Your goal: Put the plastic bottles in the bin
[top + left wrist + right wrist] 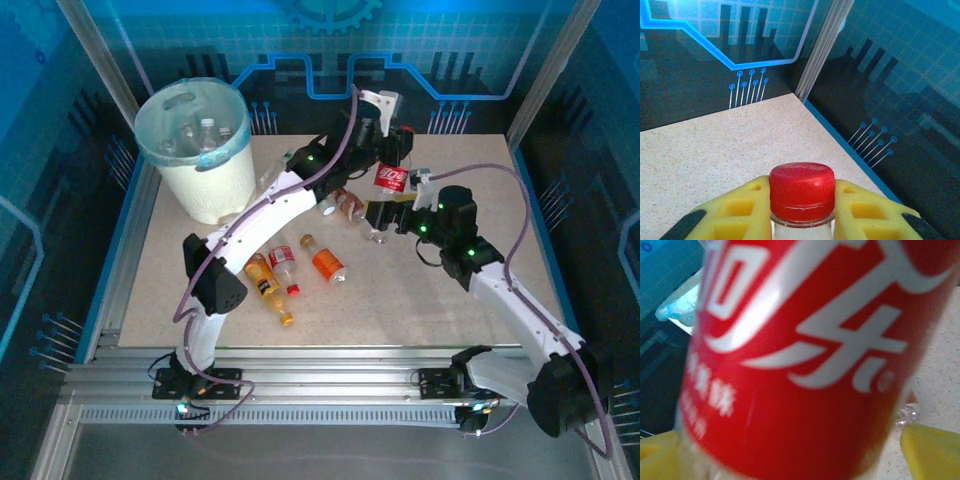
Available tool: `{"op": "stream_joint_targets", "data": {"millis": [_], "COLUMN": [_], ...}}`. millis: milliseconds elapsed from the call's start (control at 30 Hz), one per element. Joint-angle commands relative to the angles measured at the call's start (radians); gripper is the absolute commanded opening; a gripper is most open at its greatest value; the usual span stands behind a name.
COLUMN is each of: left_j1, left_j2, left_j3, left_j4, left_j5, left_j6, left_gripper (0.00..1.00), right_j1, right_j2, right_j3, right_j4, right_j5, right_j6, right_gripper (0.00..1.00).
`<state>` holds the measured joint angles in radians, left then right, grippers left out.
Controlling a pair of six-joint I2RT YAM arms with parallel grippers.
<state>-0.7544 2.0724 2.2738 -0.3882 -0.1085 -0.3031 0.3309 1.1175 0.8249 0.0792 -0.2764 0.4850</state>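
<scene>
Red cap, red label: the cola bottle [391, 178] hangs above the table [480, 300] near its far edge, a little right of the middle, and my left gripper [389, 150] is the one carrying it. From the left wrist I see my yellow pads [740, 215] closed on the red cap itself, one on each side. I judge the bottle to be close to upright, cap uppermost and body hanging below my fingers, so its long axis runs nearly straight down toward the table.

My right gripper [383, 212] sits just on the near side of the bottle with its jaws spread wide. In the right wrist view the label is right up against the lens, and bare table shows between it and one yellow finger [932, 450], so that hand grips nothing.

What matters for the later carry is that the bin [215, 185] stands at the far-left corner, well off to the left of the bottle. That is my left arm's own side (the right arm would have to reach across). I judge the next move to be a handover, keeping the bottle about where it is while my right gripper closes on its lower body, then my left lets go. More bottles [285, 265] lie near the middle of the table, closer to my left arm's base.
</scene>
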Motion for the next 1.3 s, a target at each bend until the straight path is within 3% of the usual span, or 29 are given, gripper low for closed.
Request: {"op": "stream_joint_targets", "data": {"millis": [0,233,300,333,367,433,733,1000,1067,1133,1200,1267], "left_j1": [0.007,0.026,0.039,0.047,0.053,0.069,0.143,0.161,0.166,0.174,0.188,0.211], "left_j2": [-0.09,-0.17,-0.2,-0.216,-0.229,-0.244,-0.276,-0.281,-0.289,-0.301,-0.318,-0.35], "left_j3": [-0.053,-0.17,-0.213,-0.231,-0.244,-0.246,-0.216,-0.205,-0.209,-0.218,-0.227,-0.245], "left_j4": [0.098,0.155,0.185,0.189,0.188,0.147,-0.018,-0.059,-0.065,-0.065,-0.061,-0.046], "left_j5": [0.002,0.058,0.113,0.145,0.171,0.238,0.5,0.55,0.536,0.501,0.451,0.385], "left_j6": [-0.059,-0.092,-0.104,-0.107,-0.11,-0.107,-0.143,-0.136,-0.126,-0.124,-0.127,-0.136], "left_gripper": [0.0,0.0,0.29,0.52,0.65,0.69,0.51,0.15,0.07,0.0,0.0,0.0], "right_j1": [0.033,0.043,0.043,0.043,0.044,0.044,0.054,0.069,0.07,0.071,0.074,0.074], "right_j2": [0.036,0.022,0.009,0.003,-0.004,-0.018,-0.033,-0.002,0.008,0.02,0.024,0.027], "right_j3": [0.081,0.084,0.087,0.088,0.086,0.078,0.069,0.09,0.099,0.117,0.133,0.161], "right_j4": [0.045,0.056,0.033,0.021,0.012,0.015,0.02,0.007,-0.008,-0.035,-0.058,-0.082], "right_j5": [0.025,-0.009,-0.02,-0.03,-0.035,-0.053,-0.112,-0.121,-0.105,-0.075,-0.029,-0.009], "right_j6": [0.003,-0.025,-0.06,-0.079,-0.094,-0.118,-0.196,-0.233,-0.235,-0.234,-0.223,-0.218], "right_gripper": [0.89,0.6,0.52,0.49,0.46,0.44,0.43,0.45,0.49,0.61,0.73,0.78]}}
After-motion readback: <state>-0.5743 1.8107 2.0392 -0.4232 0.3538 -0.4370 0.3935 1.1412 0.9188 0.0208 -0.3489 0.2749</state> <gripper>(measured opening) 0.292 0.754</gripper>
